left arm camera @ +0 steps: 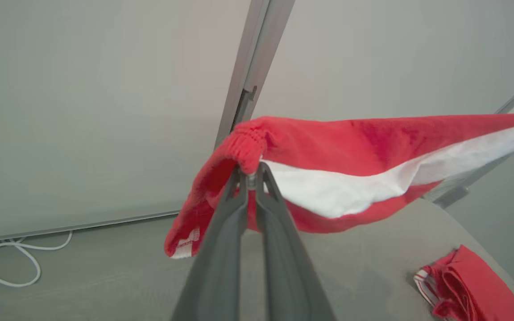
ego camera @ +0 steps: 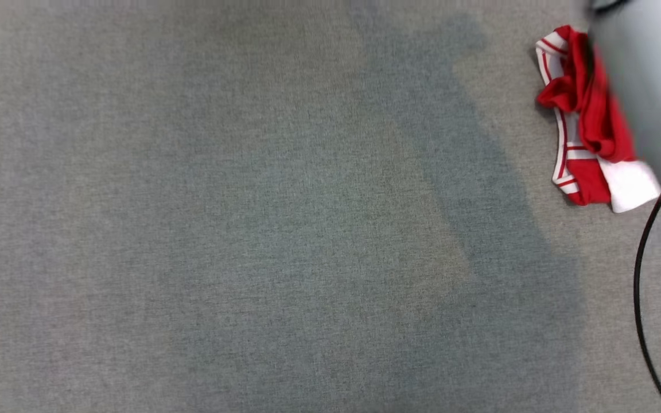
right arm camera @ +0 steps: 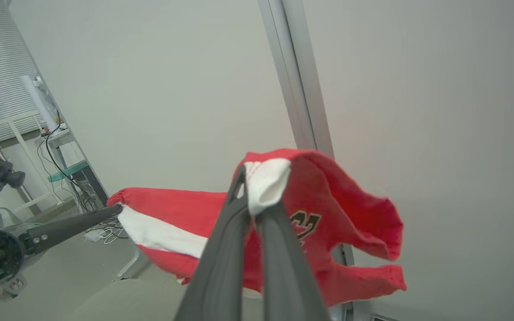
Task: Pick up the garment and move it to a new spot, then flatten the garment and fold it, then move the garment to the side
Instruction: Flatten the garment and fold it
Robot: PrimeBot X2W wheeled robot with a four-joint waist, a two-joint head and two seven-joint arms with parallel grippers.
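A red garment (left arm camera: 373,151) with a white band hangs in the air, stretched sideways between both grippers above the grey cloth-covered table (ego camera: 250,229). My left gripper (left arm camera: 251,171) is shut on the ribbed red edge at one end. My right gripper (right arm camera: 251,191) is shut on a white-trimmed corner at the other end; there the garment (right arm camera: 337,214) shows a dark printed number and droops loosely. In the right wrist view the left gripper (right arm camera: 116,208) reaches in from the left, pinching the far end.
A second red and white garment (ego camera: 586,115) lies bunched at the table's right side, partly behind a pale forearm (ego camera: 652,86). A black cable (ego camera: 640,287) runs along the right edge. A metal post (left arm camera: 248,76) and a pale wall stand behind.
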